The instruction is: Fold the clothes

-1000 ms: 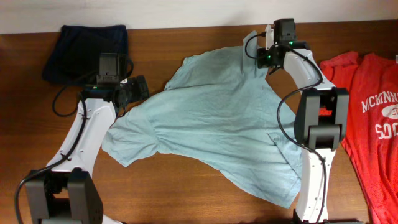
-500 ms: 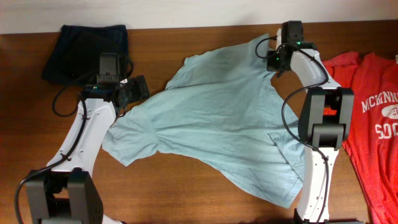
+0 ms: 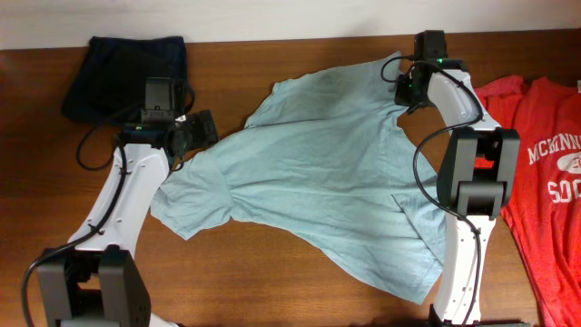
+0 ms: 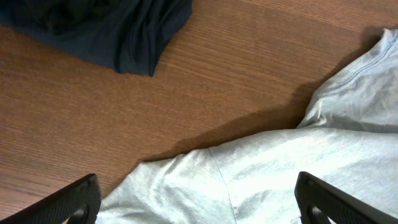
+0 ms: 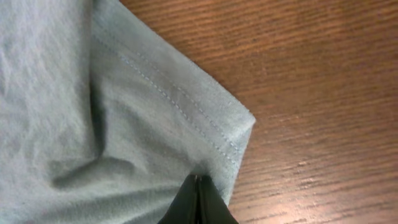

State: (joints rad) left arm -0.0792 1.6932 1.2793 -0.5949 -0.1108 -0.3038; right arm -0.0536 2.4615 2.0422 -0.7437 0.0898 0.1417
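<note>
The pale grey-teal T-shirt lies spread and rumpled across the middle of the wooden table. My right gripper is shut on its far right sleeve, near the hem corner, at the back of the table; the closed fingertips pinch the cloth. My left gripper is open over the shirt's left shoulder area, fingers wide apart on either side of the cloth. The red T-shirt with white lettering lies flat at the far right.
A dark navy garment lies bunched at the back left corner; it also shows in the left wrist view. A pale wall runs along the table's back edge.
My right gripper has moved right and slightly toward the front, pulling the sleeve outward and stretching the shirt's top edge. The left arm has stayed put.
</note>
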